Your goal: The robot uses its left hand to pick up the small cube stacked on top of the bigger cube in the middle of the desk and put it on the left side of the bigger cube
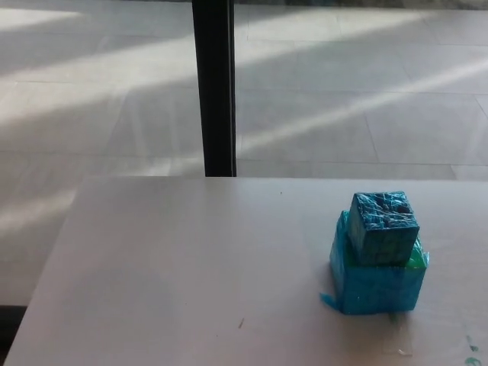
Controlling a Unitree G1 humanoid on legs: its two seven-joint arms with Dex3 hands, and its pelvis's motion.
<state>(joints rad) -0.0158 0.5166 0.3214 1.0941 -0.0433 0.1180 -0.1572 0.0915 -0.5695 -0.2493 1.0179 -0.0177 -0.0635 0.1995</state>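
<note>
Showing the stack untouched: the small cube sits on top of the bigger cube, turned a little out of line with it, both wrapped in glossy blue film. The pair stands on the pale worktop, toward the side from which the right arm would enter, not the left. Neither the left hand nor the right hand appears in the head view, so whether their fingers are released or clenched cannot be told, and no position can yet be given relative to the left hand.

Judged stage: the pick has not begun. The bare surface beside the bigger cube, on the side nearest the left arm's entry, is the likely placement area.

Risks from this arrangement:
- The left hand must probably cross most of the worktop; a low approach could strike the bigger cube and shift or topple the stack.
- The crinkled film looks slippery, so a shallow pinch might let the small cube slide out.
- The small cube's rotated pose could leave the fingers bearing on corners, twisting it during closure.
- Loose film at the lower cube's base may snag.

A dark post stands beyond the far edge, clear of the work.
</note>
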